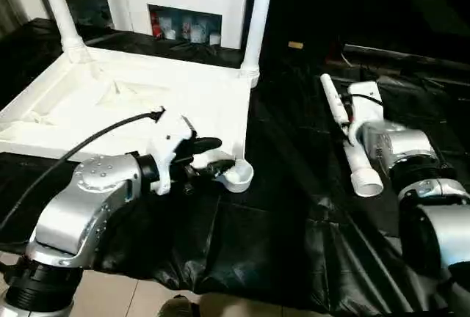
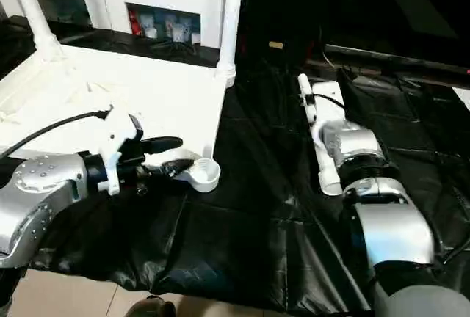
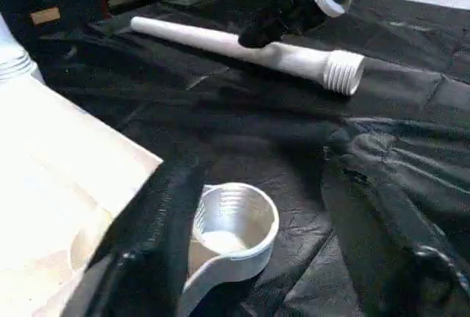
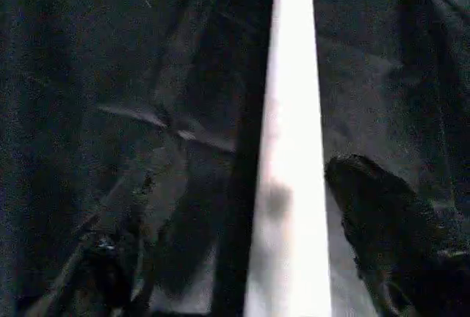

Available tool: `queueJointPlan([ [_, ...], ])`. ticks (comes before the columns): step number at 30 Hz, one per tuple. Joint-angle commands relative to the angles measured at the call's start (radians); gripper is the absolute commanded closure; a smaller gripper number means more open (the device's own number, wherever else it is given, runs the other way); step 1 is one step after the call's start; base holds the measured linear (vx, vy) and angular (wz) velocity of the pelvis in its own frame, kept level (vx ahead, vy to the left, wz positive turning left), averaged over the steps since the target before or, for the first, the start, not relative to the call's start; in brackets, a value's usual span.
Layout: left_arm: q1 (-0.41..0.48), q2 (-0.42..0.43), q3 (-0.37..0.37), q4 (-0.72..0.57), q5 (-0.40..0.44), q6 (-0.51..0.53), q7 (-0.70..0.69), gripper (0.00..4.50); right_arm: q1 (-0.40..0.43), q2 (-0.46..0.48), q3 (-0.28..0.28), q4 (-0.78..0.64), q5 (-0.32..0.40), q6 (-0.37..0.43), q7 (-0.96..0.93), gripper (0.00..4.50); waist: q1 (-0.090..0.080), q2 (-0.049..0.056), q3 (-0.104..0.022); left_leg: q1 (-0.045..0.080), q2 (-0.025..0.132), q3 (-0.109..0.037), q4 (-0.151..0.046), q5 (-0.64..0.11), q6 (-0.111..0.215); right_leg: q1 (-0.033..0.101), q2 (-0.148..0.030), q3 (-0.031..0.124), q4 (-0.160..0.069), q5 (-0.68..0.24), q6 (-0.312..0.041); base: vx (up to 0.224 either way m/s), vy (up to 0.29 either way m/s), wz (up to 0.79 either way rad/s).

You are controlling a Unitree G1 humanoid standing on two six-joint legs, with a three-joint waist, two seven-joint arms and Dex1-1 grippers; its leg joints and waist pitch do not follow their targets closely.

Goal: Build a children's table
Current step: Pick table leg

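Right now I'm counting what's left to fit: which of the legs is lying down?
The leg on the black cover by the right gripper. It lies flat, threaded end toward the robot; the other two legs stand upright in the tabletop's far corners.

I can't see the tops of the two upright legs (image 1: 257, 16) on the far corners of the tabletop (image 1: 110, 97); the upper picture edge cuts them off, and the tabletop's left end runs out of frame too. My right gripper is over the middle of the loose leg (image 1: 352, 141) lying on the black cover (image 1: 286, 214). In the right wrist view that leg is a washed-out white strip with both ends cut off
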Motion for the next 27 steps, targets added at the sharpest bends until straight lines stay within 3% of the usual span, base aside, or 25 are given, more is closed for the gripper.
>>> queueJointPlan([
  [1, -0.002, 0.016, -0.020, -0.023, 0.003, 0.014, -0.014, 1.52, -0.025, -0.019, -0.006, 0.056, -0.011, 0.006, 0.016, 0.57, -0.003, 0.010, -0.070, 0.041, 0.071, -0.038, -0.064, -0.102, -0.040, 0.023, -0.117, 0.063, -0.077, 0.147, -0.155, 0.000, 0.000, 0.00],
  [4, -0.009, 0.021, -0.030, -0.028, 0.001, 0.027, -0.025, 1.52, -0.012, -0.034, -0.030, 0.099, 0.005, 0.026, -0.001, 0.57, -0.003, 0.012, -0.069, 0.043, 0.072, -0.037, -0.066, -0.123, -0.047, 0.022, -0.115, 0.063, -0.079, 0.125, -0.166, 0.000, 0.000, 0.00],
  [13, -0.007, 0.035, -0.043, -0.027, 0.005, 0.021, -0.029, 1.52, 0.003, -0.046, -0.033, 0.144, 0.005, 0.080, 0.060, 0.57, -0.002, 0.011, -0.070, 0.042, 0.073, -0.035, -0.063, -0.125, -0.048, 0.021, -0.114, 0.066, -0.078, 0.127, -0.178, 0.000, 0.000, 0.00],
  [16, -0.014, 0.033, -0.044, -0.021, 0.005, 0.025, -0.032, 1.52, 0.004, -0.049, -0.072, 0.159, 0.039, 0.120, 0.064, 0.57, -0.001, 0.010, -0.071, 0.041, 0.072, -0.034, -0.062, -0.110, -0.040, 0.021, -0.111, 0.066, -0.076, 0.146, -0.181, 0.000, 0.000, 0.00],
  [17, -0.015, 0.033, -0.044, -0.020, 0.005, 0.025, -0.033, 1.52, 0.004, -0.049, -0.077, 0.161, 0.043, 0.125, 0.065, 0.82, -0.001, 0.012, -0.070, 0.042, 0.073, -0.034, -0.063, -0.115, -0.041, 0.021, -0.112, 0.065, -0.076, 0.141, -0.181, 0.000, 0.000, 0.00],
  [21, -0.025, 0.033, -0.049, -0.009, 0.003, 0.022, -0.033, 1.52, 0.012, -0.056, -0.097, 0.170, 0.057, 0.142, 0.080, 1.16, 0.001, 0.013, -0.070, 0.045, 0.075, -0.034, -0.065, -0.138, -0.053, 0.018, -0.113, 0.066, -0.079, 0.107, -0.186, 0.000, 0.000, 0.00],
  [27, -0.037, 0.033, -0.052, 0.003, 0.007, 0.017, -0.031, 1.52, 0.021, -0.059, -0.108, 0.174, 0.058, 0.147, 0.094, 1.62, 0.003, 0.013, -0.071, 0.043, 0.073, -0.034, -0.063, -0.128, -0.053, 0.021, -0.115, 0.066, -0.078, 0.127, -0.189, 0.000, 0.000, 0.00],
])
